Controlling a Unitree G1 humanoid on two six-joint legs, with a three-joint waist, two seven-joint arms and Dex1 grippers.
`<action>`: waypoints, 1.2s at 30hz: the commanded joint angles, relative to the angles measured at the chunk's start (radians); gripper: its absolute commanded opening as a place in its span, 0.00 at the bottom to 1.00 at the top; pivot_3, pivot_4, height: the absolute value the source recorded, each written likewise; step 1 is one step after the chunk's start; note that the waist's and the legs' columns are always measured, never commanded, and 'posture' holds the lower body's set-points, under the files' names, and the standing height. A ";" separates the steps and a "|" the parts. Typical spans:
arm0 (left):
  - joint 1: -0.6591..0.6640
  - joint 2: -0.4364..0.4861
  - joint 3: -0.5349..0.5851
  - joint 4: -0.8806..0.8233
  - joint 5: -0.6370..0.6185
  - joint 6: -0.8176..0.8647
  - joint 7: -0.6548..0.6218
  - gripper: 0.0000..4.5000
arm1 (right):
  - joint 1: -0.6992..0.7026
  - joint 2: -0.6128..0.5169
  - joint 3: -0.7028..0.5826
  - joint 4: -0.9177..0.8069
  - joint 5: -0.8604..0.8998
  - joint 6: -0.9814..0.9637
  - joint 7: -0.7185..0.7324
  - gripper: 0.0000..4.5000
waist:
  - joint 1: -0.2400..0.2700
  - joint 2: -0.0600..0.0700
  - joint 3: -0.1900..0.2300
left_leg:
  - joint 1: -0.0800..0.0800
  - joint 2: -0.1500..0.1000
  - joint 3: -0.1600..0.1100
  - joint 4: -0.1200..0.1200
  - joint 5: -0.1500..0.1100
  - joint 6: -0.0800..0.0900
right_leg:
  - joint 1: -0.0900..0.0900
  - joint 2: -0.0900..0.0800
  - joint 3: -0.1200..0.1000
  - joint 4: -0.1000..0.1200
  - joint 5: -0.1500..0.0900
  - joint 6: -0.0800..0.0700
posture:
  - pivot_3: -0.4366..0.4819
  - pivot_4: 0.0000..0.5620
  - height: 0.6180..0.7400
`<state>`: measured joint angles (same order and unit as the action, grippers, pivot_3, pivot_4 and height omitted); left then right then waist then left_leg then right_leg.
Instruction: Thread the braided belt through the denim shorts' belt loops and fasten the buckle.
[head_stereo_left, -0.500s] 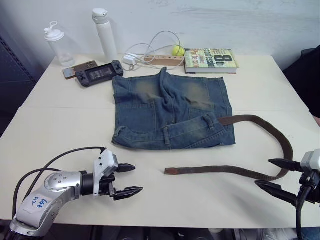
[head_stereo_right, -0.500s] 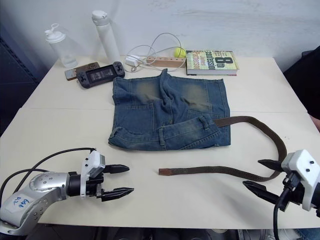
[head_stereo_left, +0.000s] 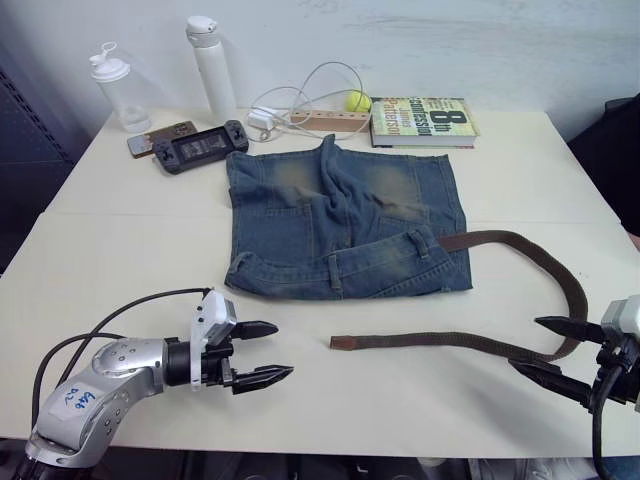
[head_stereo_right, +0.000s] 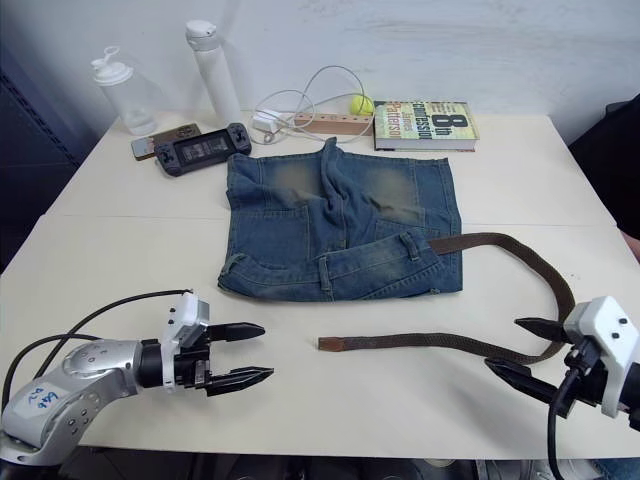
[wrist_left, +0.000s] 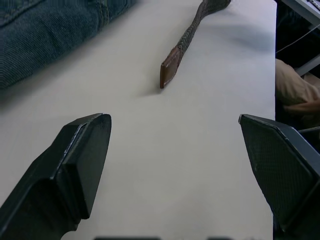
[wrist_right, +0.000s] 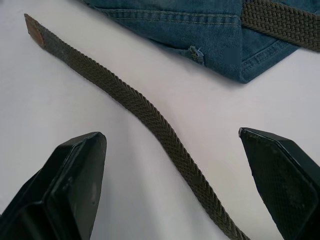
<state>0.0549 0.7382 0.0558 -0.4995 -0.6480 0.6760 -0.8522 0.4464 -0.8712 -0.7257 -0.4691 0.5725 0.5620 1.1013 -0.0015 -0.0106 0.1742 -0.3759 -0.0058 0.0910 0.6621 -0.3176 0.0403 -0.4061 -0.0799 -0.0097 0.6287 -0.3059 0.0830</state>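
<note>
The braided belt (head_stereo_left: 560, 285) lies on the tabletop (head_stereo_left: 130, 250) to the right of the denim shorts (head_stereo_left: 340, 225). One end runs in under the right end of the waistband, by a belt loop (head_stereo_left: 424, 243). From there the belt runs right, curves round toward the near edge and comes back left along the near side of the shorts. It ends in a tan leather tip (head_stereo_left: 343, 343) that lies flat on the bare surface, apart from the denim. The buckle cannot be made out.

The right hand (head_stereo_left: 553, 350) hovers just beside the near stretch of the belt at the bend, its two black fingers spread wide and holding nothing; in the right wrist view the weave passes between the fingers (wrist_right: 70, 180). The left hand (head_stereo_left: 262, 352) is well to the left of the tip, low over the tabletop, also wide open and empty. It points toward the tip, which shows ahead of it in the left wrist view (wrist_left: 169, 70).

The belt is a dark brown, narrow woven strap, longer than the shorts are wide. The shorts are faded blue with yellowish worn patches on both legs. Their waistband faces the near edge, with a second loop (head_stereo_left: 333, 271) near its middle.

Along the far edge stand a clear bottle (head_stereo_left: 115, 85), a white flask (head_stereo_left: 210, 65), a handheld game console (head_stereo_left: 198, 147), a white cable (head_stereo_left: 300, 95), a yellow ball (head_stereo_left: 356, 101) and a book (head_stereo_left: 420, 120).
</note>
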 joint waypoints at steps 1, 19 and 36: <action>-0.013 -0.008 -0.005 -0.017 0.000 -0.016 -0.003 0.99 | -0.007 0.003 -0.011 0.006 -0.017 -0.062 0.008 1.00 | 0.000 0.000 0.000 | 0.000 0.000 0.000 0.000 0.000 0.000 | 0.000 0.000 0.000 0.000 0.000 0.000 | 0.48 0.27 0.74; -0.223 0.150 0.056 -0.105 -0.199 0.085 -0.194 0.99 | -0.579 -0.285 0.547 0.140 -0.009 -0.011 0.243 1.00 | -0.003 0.000 0.002 | -0.001 0.000 -0.001 -0.003 0.006 -0.003 | -0.002 0.000 -0.003 -0.002 -0.001 -0.002 | 0.48 0.27 0.74; -0.045 0.148 0.150 -0.176 -0.170 0.049 -0.088 1.00 | -0.723 -0.065 0.895 0.308 -0.272 -0.212 0.196 0.70 | -0.003 0.000 0.002 | -0.001 0.000 -0.002 -0.002 0.007 -0.005 | -0.002 0.000 -0.004 0.000 -0.001 -0.002 | 0.48 0.27 0.74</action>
<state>0.0076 0.8822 0.1812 -0.6546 -0.8178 0.7426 -0.9421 -0.2761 -0.9330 0.1849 -0.1579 0.3085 0.3698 1.3002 -0.0046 -0.0108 0.1764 -0.3774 -0.0054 0.0892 0.6605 -0.3103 0.0356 -0.4077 -0.0798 -0.0140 0.6286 -0.3071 0.0808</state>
